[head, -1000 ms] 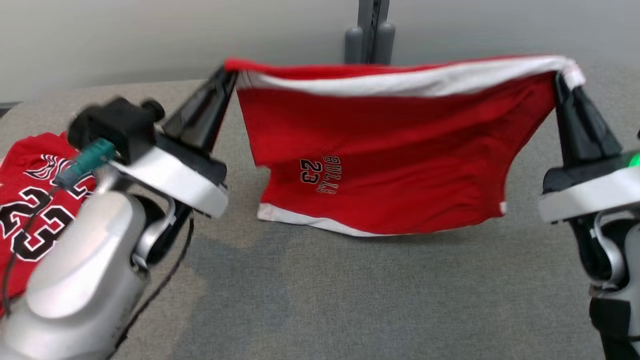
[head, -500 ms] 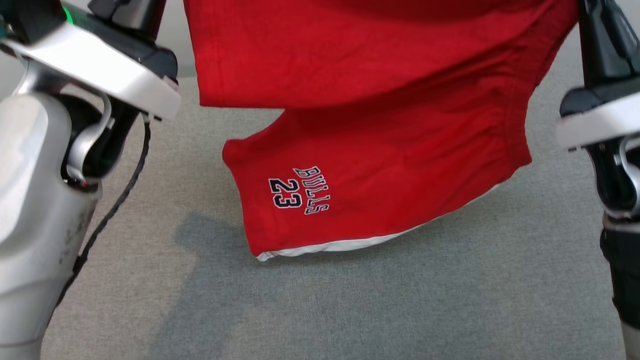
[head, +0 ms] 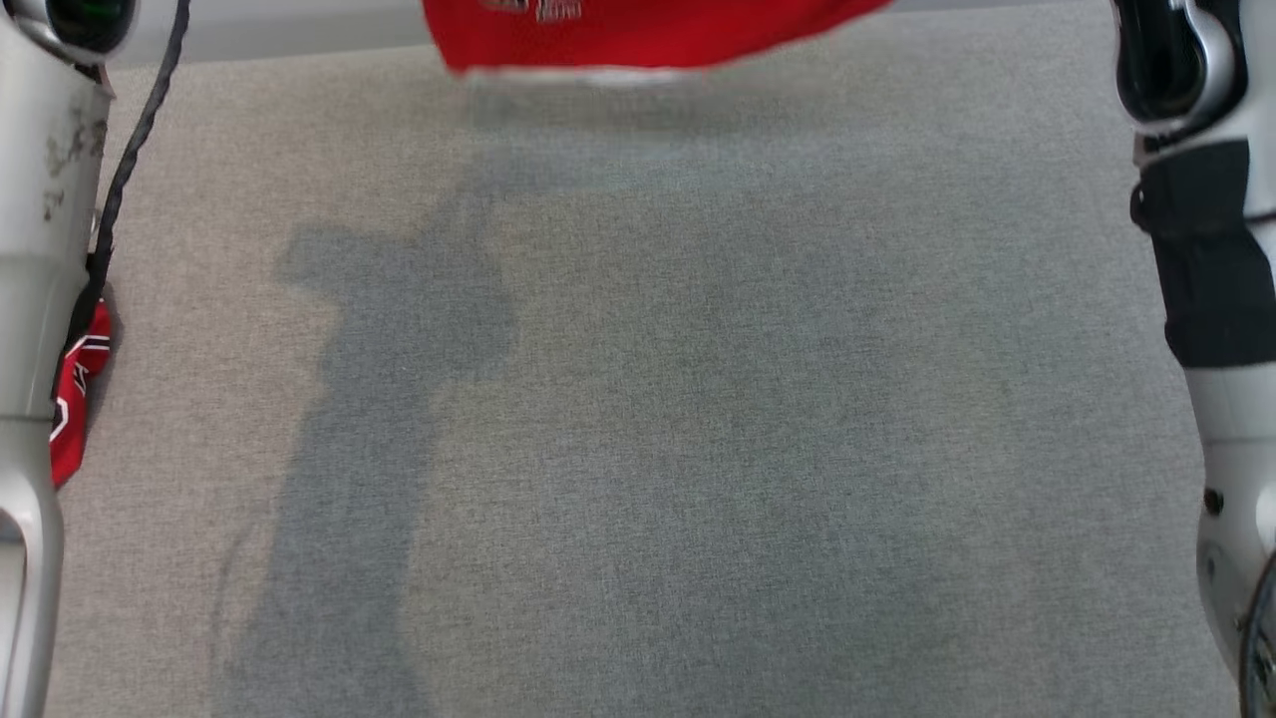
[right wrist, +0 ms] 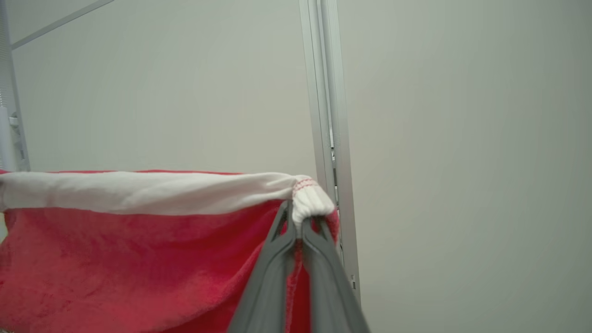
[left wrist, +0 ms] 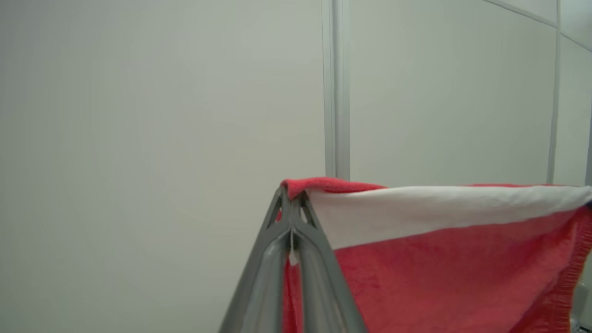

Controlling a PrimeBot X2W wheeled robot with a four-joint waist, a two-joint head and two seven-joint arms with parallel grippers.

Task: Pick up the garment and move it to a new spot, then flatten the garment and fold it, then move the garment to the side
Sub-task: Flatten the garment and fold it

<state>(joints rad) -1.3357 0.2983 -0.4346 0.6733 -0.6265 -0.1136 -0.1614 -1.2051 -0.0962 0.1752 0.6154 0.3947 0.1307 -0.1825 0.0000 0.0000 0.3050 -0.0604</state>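
The garment is a pair of red shorts with a white side stripe, held up in the air and stretched between both arms. Its lower edge [head: 638,35] hangs at the top of the head view, above the grey table [head: 638,449]. My left gripper [left wrist: 291,199] is shut on one end of the stripe [left wrist: 439,208]. My right gripper [right wrist: 300,219] is shut on the other end, where the white band [right wrist: 138,192] bunches over the fingertips. Both forearms rise at the head view's side edges.
A second red garment with black and white print [head: 75,389] lies at the table's left edge, partly behind my left arm. A pale wall with a vertical metal post [right wrist: 328,115] stands behind the table. Shadows of the arms fall on the grey cloth.
The head camera has tilted down, so the shorts have slid up to the top of the view. The shorts have risen clear of the table, still held in both grippers.
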